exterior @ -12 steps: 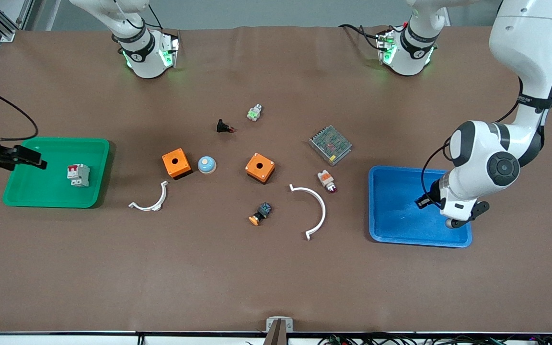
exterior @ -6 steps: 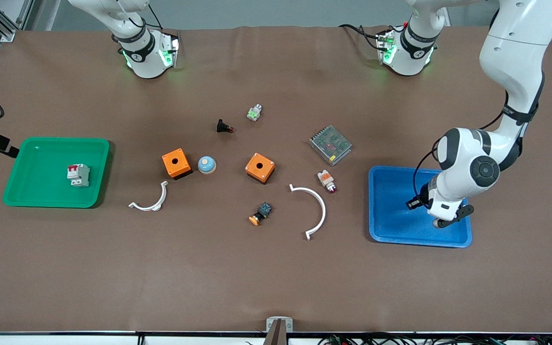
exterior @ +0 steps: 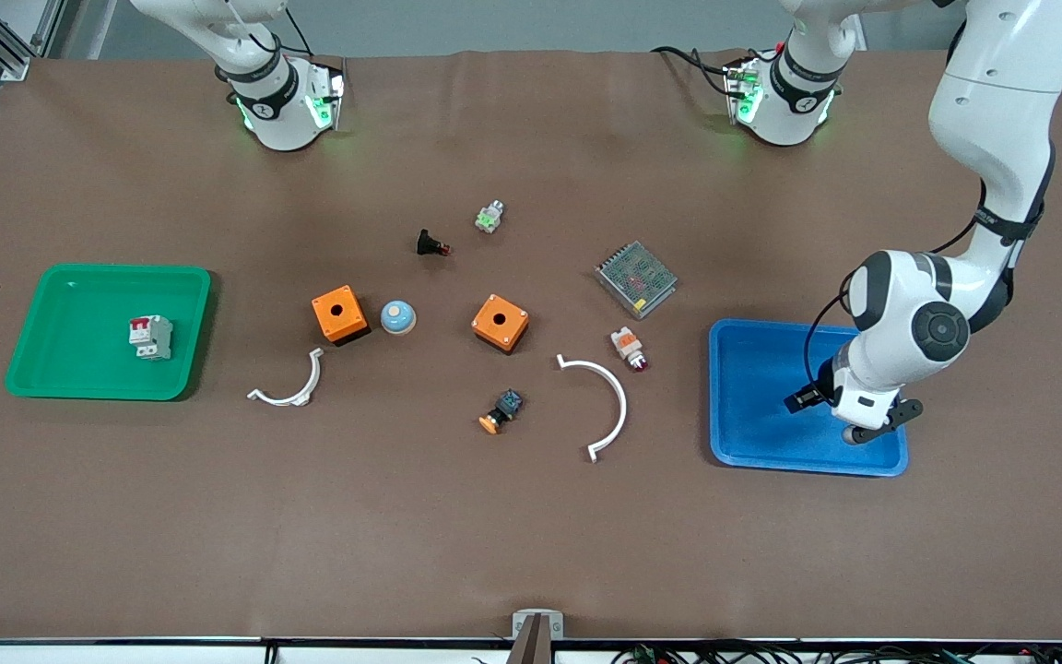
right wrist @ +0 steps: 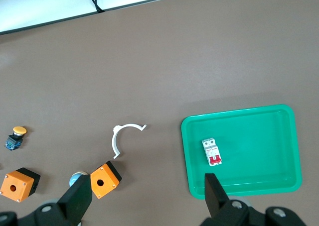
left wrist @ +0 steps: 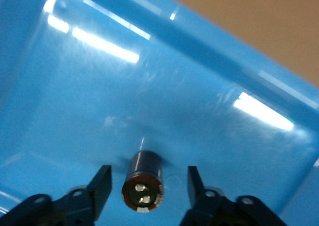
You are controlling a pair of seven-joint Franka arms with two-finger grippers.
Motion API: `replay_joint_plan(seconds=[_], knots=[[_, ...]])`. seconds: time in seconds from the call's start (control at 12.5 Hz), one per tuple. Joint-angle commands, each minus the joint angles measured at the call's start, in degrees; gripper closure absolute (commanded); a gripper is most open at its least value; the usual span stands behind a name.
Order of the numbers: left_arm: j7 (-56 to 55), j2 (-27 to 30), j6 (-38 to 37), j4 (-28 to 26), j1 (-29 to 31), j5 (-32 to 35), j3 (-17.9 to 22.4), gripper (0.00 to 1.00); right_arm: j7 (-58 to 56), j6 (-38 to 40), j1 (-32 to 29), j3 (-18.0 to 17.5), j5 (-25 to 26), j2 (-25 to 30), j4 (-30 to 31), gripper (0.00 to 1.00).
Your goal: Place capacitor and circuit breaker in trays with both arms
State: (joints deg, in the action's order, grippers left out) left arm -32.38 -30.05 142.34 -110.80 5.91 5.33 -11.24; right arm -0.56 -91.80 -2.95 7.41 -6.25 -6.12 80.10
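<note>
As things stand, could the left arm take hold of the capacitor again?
Probably yes. The capacitor lies on the floor of the blue tray, directly between the open fingers of the left gripper, apart from both, with nothing else in the tray to block them closing on it.

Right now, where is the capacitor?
The capacitor lies in the blue tray at the left arm's end of the table, between the open fingers of the left gripper, which do not touch it.
</note>
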Motion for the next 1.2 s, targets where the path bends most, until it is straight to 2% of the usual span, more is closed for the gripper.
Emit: replay_joint_plan(seconds=[0.0,0.16,0.4,0.48,0.64,0.8,1.12], knots=[[0.83,8.23,-6.95,1.71,0.33,0.82,-0.45,0.00,2.22,1.71,0.14,-0.20,2.02,1.54,-0.56,0.00],[3.36,12.54,-14.76,7.05,0.33,0.82,-0.54,0.00,2.32,0.40,0.23,-0.20,2.38,4.17,3.90,0.00],[10.12,16.77,-33.12,19.26,0.41,0.82,-0.45,0.00,2.14,0.66,0.23,-0.20,2.47,4.80,4.45,0.00],[13.28,18.52,-37.79,21.57,0.41,0.74,-0.45,0.00,1.88,0.75,0.23,-0.20,2.64,4.54,4.02,0.00],[17.51,23.79,-43.35,22.03,0.41,0.65,-0.62,0.00,1.79,0.84,0.40,-0.29,5.00,4.45,3.75,0.00],[19.63,28.01,-48.62,22.03,0.33,0.21,-0.80,0.00,1.53,0.92,0.49,-0.11,5.19,4.36,3.66,0.00],[22.18,33.29,-53.81,20.01,0.24,-4.08,-0.36,0.00,2.40,1.19,0.49,-0.02,4.84,4.54,3.75,0.00]])
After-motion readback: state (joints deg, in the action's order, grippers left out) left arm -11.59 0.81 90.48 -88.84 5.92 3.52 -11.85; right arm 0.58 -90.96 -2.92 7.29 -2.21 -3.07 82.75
